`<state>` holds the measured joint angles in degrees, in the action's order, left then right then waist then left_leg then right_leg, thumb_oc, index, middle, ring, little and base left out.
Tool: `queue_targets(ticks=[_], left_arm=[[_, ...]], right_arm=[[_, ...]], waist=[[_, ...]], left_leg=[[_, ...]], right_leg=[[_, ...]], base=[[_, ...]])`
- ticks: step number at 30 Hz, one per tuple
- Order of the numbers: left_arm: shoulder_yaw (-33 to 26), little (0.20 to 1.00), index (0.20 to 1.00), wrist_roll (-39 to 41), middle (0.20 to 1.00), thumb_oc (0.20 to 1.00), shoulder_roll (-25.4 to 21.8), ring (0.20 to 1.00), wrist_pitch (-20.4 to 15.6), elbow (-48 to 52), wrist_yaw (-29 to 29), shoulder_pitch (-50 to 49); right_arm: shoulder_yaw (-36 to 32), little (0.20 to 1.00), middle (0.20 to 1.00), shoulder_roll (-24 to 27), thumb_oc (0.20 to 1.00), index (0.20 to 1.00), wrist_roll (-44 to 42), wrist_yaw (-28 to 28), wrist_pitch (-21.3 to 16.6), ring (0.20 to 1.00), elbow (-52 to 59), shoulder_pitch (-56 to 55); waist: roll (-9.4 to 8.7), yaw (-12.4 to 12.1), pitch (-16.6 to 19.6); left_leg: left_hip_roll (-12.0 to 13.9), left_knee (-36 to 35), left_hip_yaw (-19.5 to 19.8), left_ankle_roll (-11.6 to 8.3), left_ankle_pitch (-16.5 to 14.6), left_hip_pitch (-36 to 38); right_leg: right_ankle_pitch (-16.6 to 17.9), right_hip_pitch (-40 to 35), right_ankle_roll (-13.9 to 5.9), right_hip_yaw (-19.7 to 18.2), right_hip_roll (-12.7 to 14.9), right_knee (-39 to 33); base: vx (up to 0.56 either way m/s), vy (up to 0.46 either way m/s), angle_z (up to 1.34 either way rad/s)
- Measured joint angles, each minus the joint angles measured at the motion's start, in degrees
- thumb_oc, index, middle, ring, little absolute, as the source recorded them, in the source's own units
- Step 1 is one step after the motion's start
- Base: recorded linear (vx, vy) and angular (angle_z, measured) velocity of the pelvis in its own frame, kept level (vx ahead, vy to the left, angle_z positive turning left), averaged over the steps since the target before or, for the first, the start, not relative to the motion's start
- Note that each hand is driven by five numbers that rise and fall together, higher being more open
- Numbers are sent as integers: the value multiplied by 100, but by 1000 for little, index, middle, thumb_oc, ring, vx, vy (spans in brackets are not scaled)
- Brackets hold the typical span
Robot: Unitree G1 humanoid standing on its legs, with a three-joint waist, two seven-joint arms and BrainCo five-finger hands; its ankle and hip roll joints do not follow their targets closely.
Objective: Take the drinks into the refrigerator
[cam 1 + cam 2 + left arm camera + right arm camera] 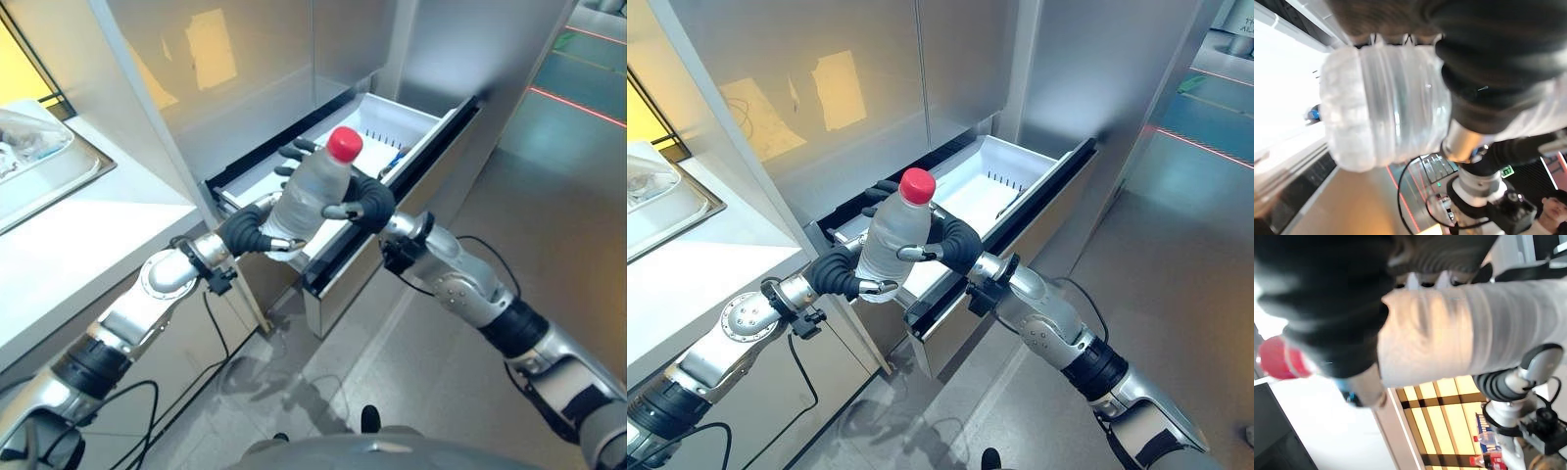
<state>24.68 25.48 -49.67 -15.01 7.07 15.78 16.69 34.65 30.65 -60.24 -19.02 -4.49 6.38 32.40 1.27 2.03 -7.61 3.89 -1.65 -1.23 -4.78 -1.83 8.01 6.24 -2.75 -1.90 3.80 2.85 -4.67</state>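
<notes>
We see two arms of silver-grey metal. The left arm [162,279] has a round, disc-shaped joint housing near the wrist, set with small screws. A black clamp sits beside it, and a band of dark ribbed sleeve wraps the arm farther up. The right arm [468,291] is built of the same rounded silver shells, dotted with small dark screws. It too has a black clamp at the wrist and a dark ribbed band higher up. The left hand [245,232] wears a dark ribbed cover over its back and wrist, and its fingers [297,150] end in silver-grey tips. The right hand [370,201] has a matching dark ribbed cover.
</notes>
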Motion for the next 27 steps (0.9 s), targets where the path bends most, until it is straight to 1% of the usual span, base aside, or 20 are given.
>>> queue_targets(ticks=[1,2,15,24,25,26,27], left_arm=[[10,200,200,-7,200,200,-4,200,-1,0,-1,0],[24,200,200,-5,200,200,-2,200,-2,1,-1,-1],[118,200,200,-7,200,200,22,200,-36,2,-54,0],[130,200,200,-104,200,200,23,200,-30,4,-57,0],[148,501,501,-103,501,501,23,501,-13,3,-57,-1],[162,762,762,-101,762,762,23,762,0,3,-57,-1],[195,1000,1000,-101,1000,1000,26,1000,33,6,-57,-12]], right_arm=[[15,586,586,-18,586,586,-9,12,2,586,-1,0],[15,200,200,-17,200,200,-14,27,2,200,-7,0],[23,200,200,-45,200,200,-23,82,17,200,-31,-2],[28,200,200,-44,200,200,-196,82,50,200,-43,-53],[28,200,200,-45,200,200,-236,82,62,200,-51,-74],[28,200,200,-45,200,200,-248,83,70,200,-54,-89],[30,200,200,-46,200,200,-306,90,84,200,-56,-147]], waist=[[10,0,20],[20,-2,39],[32,-4,76],[28,-4,79],[24,-11,83],[22,-12,86],[19,-14,97]], left_leg=[[0,0,1,0,0,0],[-2,0,0,0,0,0],[-4,11,20,1,1,-1],[-7,17,123,-1,3,23],[-8,18,126,-2,3,23],[-8,19,127,-2,4,23],[-9,18,128,-2,4,23]], right_leg=[[0,0,0,-1,-1,0],[0,0,0,0,0,0],[1,-13,0,12,4,0],[0,-98,0,65,9,-20],[0,-99,0,67,10,-20],[0,-99,0,68,11,-20],[-1,-100,0,70,12,-20]], base=[[0,0,0],[0,0,0],[0,0,0],[-6,-4,5],[0,0,0],[0,0,0],[0,0,0]])
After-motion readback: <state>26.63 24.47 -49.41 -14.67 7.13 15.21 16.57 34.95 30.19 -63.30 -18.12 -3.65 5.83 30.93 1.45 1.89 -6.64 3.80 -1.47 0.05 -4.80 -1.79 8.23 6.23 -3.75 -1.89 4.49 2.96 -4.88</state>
